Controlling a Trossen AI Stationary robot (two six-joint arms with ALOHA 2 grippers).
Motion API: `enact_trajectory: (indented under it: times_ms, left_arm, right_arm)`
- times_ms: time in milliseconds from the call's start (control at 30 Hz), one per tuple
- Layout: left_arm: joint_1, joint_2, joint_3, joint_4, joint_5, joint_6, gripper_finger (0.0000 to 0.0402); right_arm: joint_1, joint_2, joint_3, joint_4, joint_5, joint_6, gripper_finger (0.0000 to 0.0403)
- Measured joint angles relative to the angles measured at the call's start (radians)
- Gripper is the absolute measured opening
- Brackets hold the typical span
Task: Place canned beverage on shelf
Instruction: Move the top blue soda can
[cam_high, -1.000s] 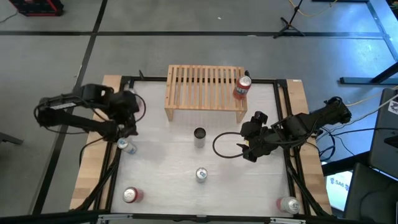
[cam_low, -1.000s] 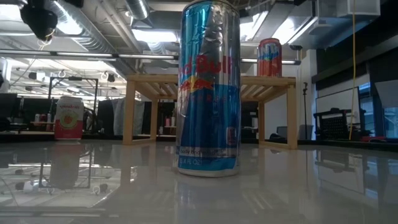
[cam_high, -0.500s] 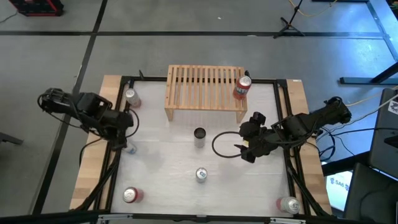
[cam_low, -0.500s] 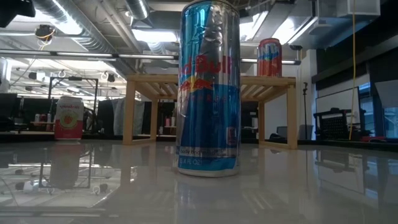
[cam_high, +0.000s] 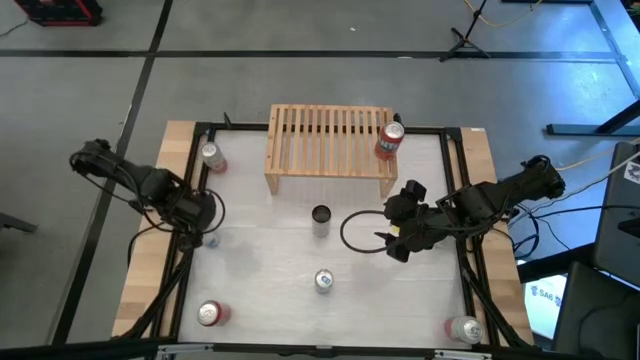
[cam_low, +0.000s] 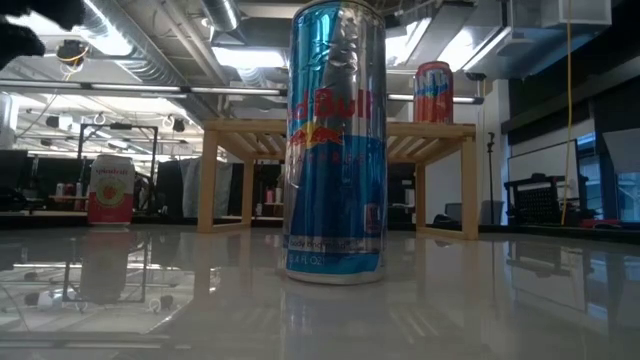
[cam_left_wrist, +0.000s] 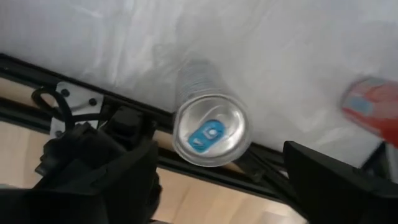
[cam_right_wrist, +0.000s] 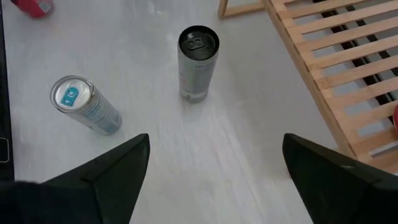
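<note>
The light-wood slatted shelf (cam_high: 328, 148) stands at the table's far middle, with a red can (cam_high: 389, 141) upright on its right end. A silver can with a blue tab (cam_left_wrist: 210, 129) stands upright at the table's left edge. My left gripper (cam_high: 199, 216) hangs open above it, pointing down, one finger on either side and clear of it. My right gripper (cam_high: 393, 241) waits open at mid-right, facing a dark can (cam_right_wrist: 198, 62) and a silver-blue can (cam_right_wrist: 84, 104), both upright on the table.
More cans stand at the far left (cam_high: 210, 156), near left (cam_high: 210, 314) and near right (cam_high: 464, 328). A black rail (cam_left_wrist: 99, 99) runs along the table's left edge beside the silver can. A black cable loop (cam_high: 352, 232) lies by my right gripper.
My left gripper has swung from the far-left corner toward the near edge along the table's left side, sinking and turning. It now stands over the silver can, and the can at the far left has come into view. The cans have kept still.
</note>
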Motion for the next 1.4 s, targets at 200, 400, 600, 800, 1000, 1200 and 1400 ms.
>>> enact_trajectory:
  times_ms: [200, 400, 600, 800, 1000, 1200, 1400]
  left_arm:
    - [-0.012, 0.001, -0.074, 0.037, -0.001, -0.005, 0.0337]
    - [-0.012, 0.001, -0.118, 0.084, -0.015, -0.006, 0.0337]
    - [-0.011, 0.001, -0.168, 0.094, -0.016, -0.002, 0.0337]
    - [-0.011, 0.001, -0.193, 0.135, -0.018, 0.019, 0.0321]
    - [-0.011, 0.001, -0.198, 0.148, -0.023, 0.021, 0.0256]
    - [-0.011, 0.001, -0.192, 0.154, -0.017, 0.025, 0.021]
    - [-0.011, 0.003, -0.099, 0.147, -0.006, -0.006, 0.021]
  right_arm:
    - [0.0, 0.0, 0.0, 0.004, 0.0, 0.0, 0.0356]
    - [0.0, 0.0, 0.0, 0.018, 0.001, -0.005, 0.0356]
    - [0.0, 0.0, 0.0, 0.019, 0.001, -0.006, 0.0356]
    - [0.0, 0.0, 0.0, 0.018, 0.021, -0.007, 0.0356]
    - [0.0, 0.0, 0.0, 0.018, 0.026, -0.011, 0.0356]
    - [0.0, 0.0, 0.0, 0.017, 0.024, -0.01, 0.0356]
    - [0.0, 0.0, 0.0, 0.018, 0.024, -0.008, 0.0356]
